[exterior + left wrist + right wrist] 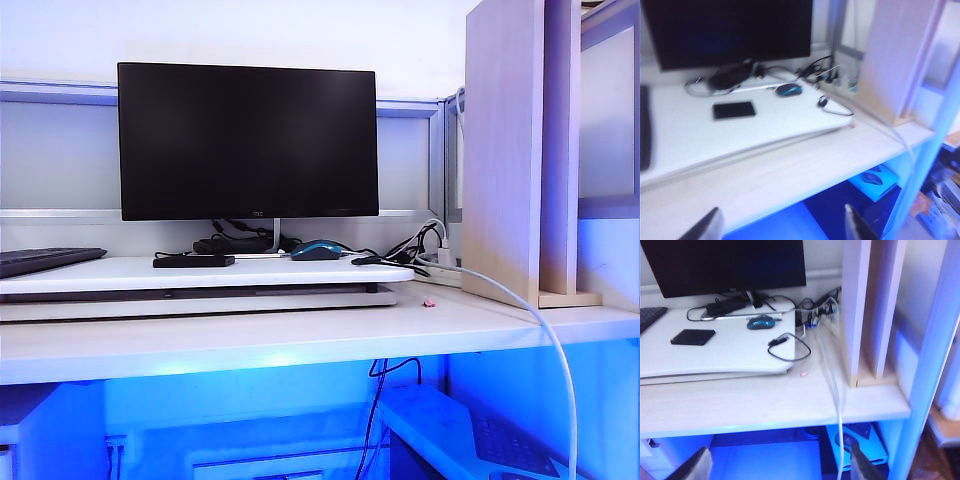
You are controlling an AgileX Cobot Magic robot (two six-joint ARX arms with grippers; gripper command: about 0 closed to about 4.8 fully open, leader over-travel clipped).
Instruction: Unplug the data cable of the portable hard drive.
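The hard drive (692, 336) lies flat on the white board (730, 357) on the counter (765, 405). The cable (787, 347) lies loose near the mouse (760, 322), unplugged. The left pincer (782, 227) and right pincer (777, 470) both hang wide and empty before the counter.

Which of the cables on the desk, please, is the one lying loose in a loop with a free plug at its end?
The thin black data cable, curled near the white board's corner, right of the blue-black mouse; the thick white cable runs straight off the desk.
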